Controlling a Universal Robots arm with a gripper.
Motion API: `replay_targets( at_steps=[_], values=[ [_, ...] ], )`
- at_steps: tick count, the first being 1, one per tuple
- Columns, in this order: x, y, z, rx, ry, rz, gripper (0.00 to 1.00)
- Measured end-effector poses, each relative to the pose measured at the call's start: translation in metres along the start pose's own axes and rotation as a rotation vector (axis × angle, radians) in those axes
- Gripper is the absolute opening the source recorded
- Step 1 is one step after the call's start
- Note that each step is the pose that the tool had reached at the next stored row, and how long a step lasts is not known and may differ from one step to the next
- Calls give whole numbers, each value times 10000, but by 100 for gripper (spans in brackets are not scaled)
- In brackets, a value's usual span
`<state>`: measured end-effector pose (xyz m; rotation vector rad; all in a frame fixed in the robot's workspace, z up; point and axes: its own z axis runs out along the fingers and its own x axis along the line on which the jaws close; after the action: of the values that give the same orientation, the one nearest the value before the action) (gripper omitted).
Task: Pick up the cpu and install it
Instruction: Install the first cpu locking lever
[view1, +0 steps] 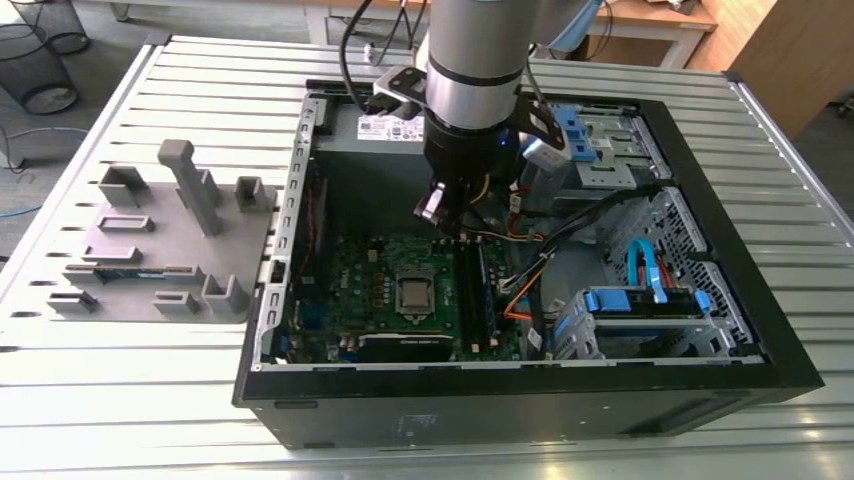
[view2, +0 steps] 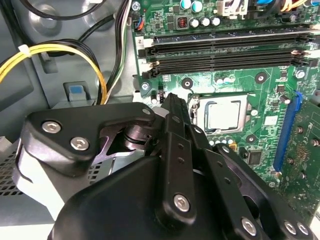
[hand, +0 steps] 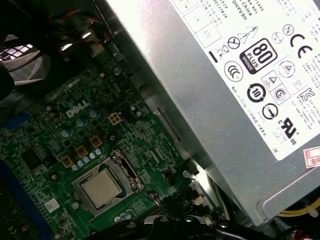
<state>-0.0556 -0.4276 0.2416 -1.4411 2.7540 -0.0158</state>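
Gripper (view2: 172, 101), fingers (view2: 175, 131) closed and empty, hangs near the cpu (view2: 226, 115) seated in its socket (view2: 199, 120); keep any approach square, contact light.

The cpu (hand: 101, 188) sits in its socket (hand: 128, 172) on the green motherboard (hand: 137, 142); the silver power supply (hand: 220, 95) lies at its two o'clock. Yellow wires (hand: 300, 213) show at the supply's five o'clock.

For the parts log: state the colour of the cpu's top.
Dull silver; the cpu shows best in the second wrist view.
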Motion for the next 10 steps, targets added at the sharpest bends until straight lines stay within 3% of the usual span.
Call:
replay_targets(
  at_steps=[10],
  values=[
    [64, -36, -2, 23, 35, -2, 11]
  ],
)
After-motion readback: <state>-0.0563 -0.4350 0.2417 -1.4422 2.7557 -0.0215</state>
